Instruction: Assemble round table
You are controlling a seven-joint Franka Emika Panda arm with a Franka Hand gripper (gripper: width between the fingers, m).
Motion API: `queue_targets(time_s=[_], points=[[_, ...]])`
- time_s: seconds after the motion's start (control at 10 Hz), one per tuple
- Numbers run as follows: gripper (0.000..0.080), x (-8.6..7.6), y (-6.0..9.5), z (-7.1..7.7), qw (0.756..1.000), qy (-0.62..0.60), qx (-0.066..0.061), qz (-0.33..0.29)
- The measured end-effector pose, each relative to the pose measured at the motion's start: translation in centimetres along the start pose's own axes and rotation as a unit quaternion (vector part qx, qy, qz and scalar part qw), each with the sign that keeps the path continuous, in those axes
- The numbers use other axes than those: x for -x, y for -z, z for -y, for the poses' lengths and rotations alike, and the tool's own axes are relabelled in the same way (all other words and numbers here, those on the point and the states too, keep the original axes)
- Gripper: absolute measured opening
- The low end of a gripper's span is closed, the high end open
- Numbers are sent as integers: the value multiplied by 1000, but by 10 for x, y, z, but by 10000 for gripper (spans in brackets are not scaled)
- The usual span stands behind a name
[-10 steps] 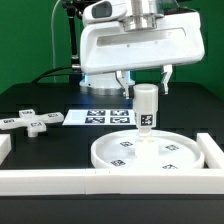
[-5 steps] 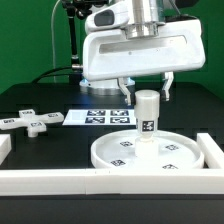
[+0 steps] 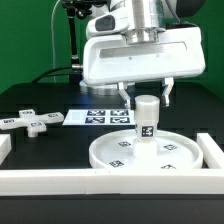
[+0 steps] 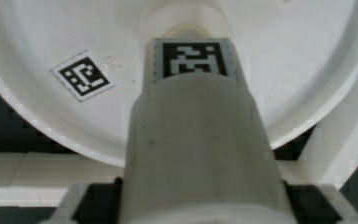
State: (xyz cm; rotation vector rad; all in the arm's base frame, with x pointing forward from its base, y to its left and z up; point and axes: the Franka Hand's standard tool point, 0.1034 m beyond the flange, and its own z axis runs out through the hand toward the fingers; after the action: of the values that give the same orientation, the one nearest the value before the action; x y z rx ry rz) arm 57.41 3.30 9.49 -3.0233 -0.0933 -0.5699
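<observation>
One bar (image 3: 60,180): long, white, lying across the black table nearest the exterior view; no part of the furniture.
Disc (image 3: 100,150): large flat white round with a raised rim, lying just behind the bar, with small black-and-white tags on its face. It is the base of the step in hand, which is fixing the leg into its middle.
Leg (image 3: 146,118): short white cylinder standing upright on the disc's centre, with one square tag on its side. In the wrist view the leg (image 4: 190,130) fills the middle of the picture and the disc (image 4: 51,50) lies beyond it. How firmly it is seated cannot be told.
Gripper (image 3: 145,98): fingers closed, one on each side of the leg's top — the leg is held.
Next move: probably to open the fingers and let go of the leg.
Cross (image 3: 30,121): smaller tagged piece lying flat, well apart on the exterior view's left — not yet fitted.
Marker board (image 3: 105,117): thin and flat on the table behind the disc, under the arm.
</observation>
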Motion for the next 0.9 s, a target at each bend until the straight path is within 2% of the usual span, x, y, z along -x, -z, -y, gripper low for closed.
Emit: queue_targets(time_s=[0.4, 0.6, 0.7, 0.9], points=[[409, -1, 0, 0, 1000, 1, 1, -2], [604, -2, 2, -1, 1000, 1, 1, -3], [636, -2, 4, -2, 1000, 0, 1, -4], [646, -4, 8, -5, 1000, -3, 1, -3]])
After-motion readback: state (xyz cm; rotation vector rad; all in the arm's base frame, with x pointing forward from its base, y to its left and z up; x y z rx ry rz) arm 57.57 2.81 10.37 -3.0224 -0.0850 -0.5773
